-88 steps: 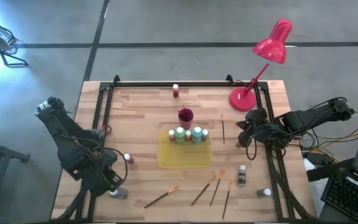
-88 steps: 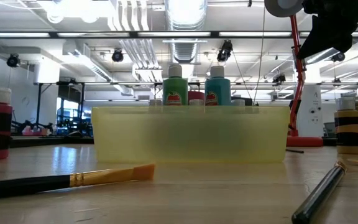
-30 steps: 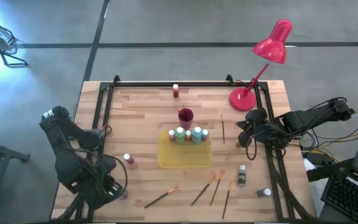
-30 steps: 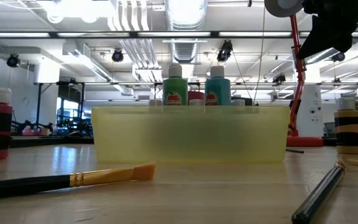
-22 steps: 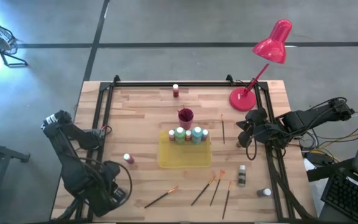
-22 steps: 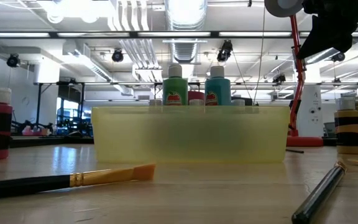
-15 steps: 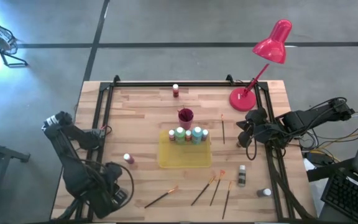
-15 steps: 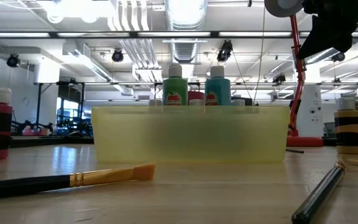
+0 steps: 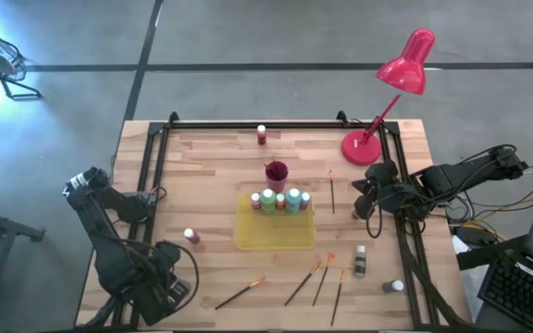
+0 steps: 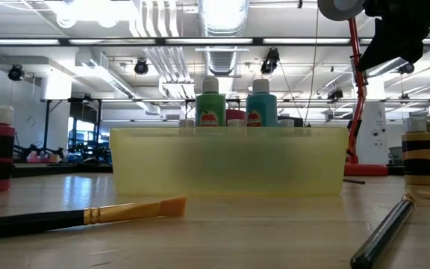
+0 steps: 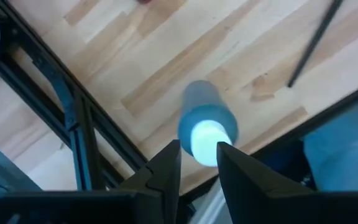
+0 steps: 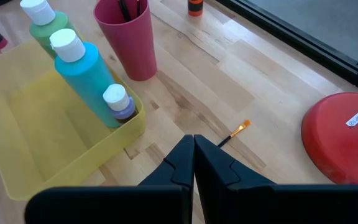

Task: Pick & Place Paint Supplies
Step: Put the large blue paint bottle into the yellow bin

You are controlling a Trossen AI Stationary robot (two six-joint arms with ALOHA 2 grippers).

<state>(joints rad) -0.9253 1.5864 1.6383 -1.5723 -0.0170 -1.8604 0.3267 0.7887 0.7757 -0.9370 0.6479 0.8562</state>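
My left gripper (image 9: 167, 294) points down at the table's near left corner, part open above a light blue bottle (image 11: 199, 102) with a white cap. The high view hides this bottle under the hand. Green and light blue bottles (image 9: 280, 199) stand in the yellow tray (image 9: 276, 239) along its far wall. Other bottles stand on the wood: (image 9: 192, 236), (image 9: 261, 134), (image 9: 360, 261), (image 9: 394, 287). Several brushes (image 9: 317, 280) lie near the front edge, another brush (image 9: 331, 190) right of the tray. My right gripper (image 9: 364, 199) waits shut above the table's right side. My left gripper comes from above, pointing down, and has the bottle's white cap (image 11: 205, 140) below its two open fingers (image 11: 166, 168). The bottle stays upright below the fingers. I cannot tell whether its bottom rests on the wood.
A magenta cup (image 9: 276, 172) stands just beyond the tray. A red desk lamp (image 9: 364, 146) has its base at the far right. Black frame rails (image 9: 151, 176) run along the table's left, far and right sides. A small bottle stands between the left gripper and the tray.
My left gripper has moved a little toward the table's near edge, then kept still. Its fingers show no change.
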